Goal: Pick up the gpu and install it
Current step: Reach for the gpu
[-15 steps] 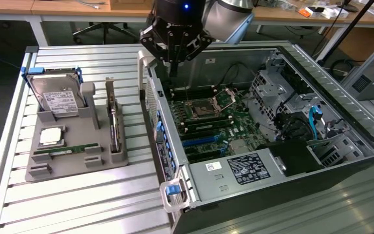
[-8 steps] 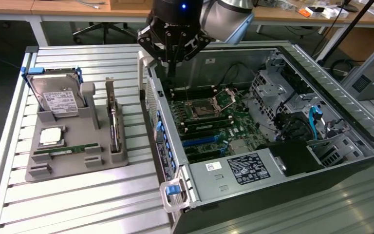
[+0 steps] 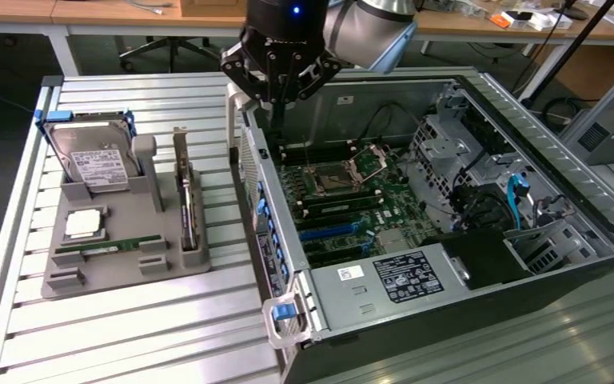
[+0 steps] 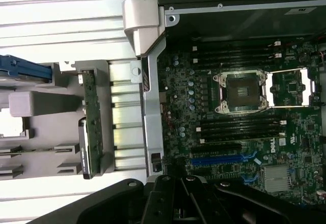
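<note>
The gpu [image 3: 186,202] stands on edge in the grey holder [image 3: 125,268] on the slatted table, at the exterior view's left of the open computer case. It is a thin dark card with a silver bracket. In the wrist view the gpu [image 4: 91,132] sits in the same holder, beside the case wall. My gripper [image 3: 275,128] hangs over the case's wall at the rear corner, to the exterior view's right of the gpu and apart from it. Its fingers [image 4: 170,193] are shut together with nothing between them.
The holder also carries a hard drive [image 3: 93,164] in a blue frame, a processor [image 3: 83,224] and a green memory stick [image 3: 109,246]. Inside the case [image 3: 285,320] lies the motherboard [image 3: 376,210] with blue card slots [image 4: 224,159] and a bare processor socket [image 4: 239,92].
</note>
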